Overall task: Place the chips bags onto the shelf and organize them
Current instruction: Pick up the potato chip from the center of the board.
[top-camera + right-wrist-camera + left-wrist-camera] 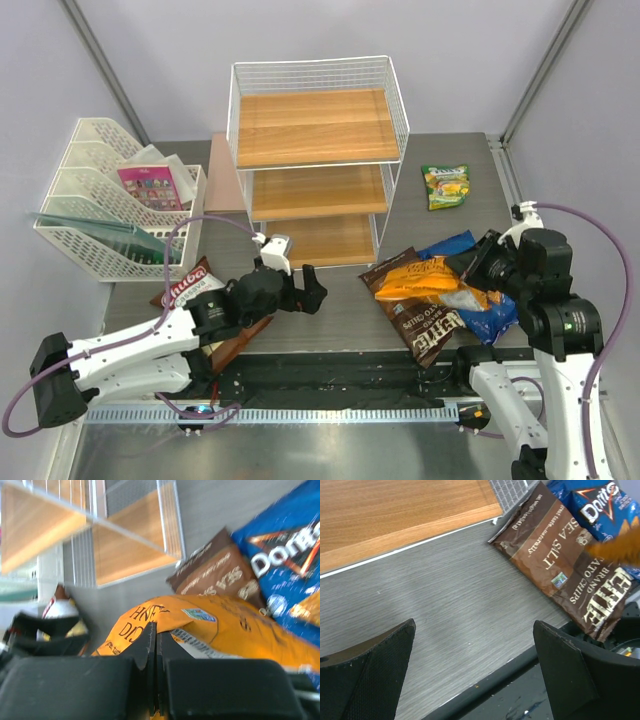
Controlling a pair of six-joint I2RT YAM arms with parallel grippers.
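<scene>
Grey wood-grain tabletop (340,320), centre frame: right gripper (154,637) pinches the crinkly orange Honey Dijon chips bag (225,625), lower right of the white wire shelf (315,130); left gripper (474,625) spread wide, empty.

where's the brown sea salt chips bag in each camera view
top external: the Sea Salt bag lies right of centre near the table's front edge, partly under the orange Honey Dijon bag.
left wrist: the bag runs diagonally across the upper right.
right wrist: the bag is upper middle, above the orange one.
shared landmark: the blue Doritos bag right beside it.
</scene>
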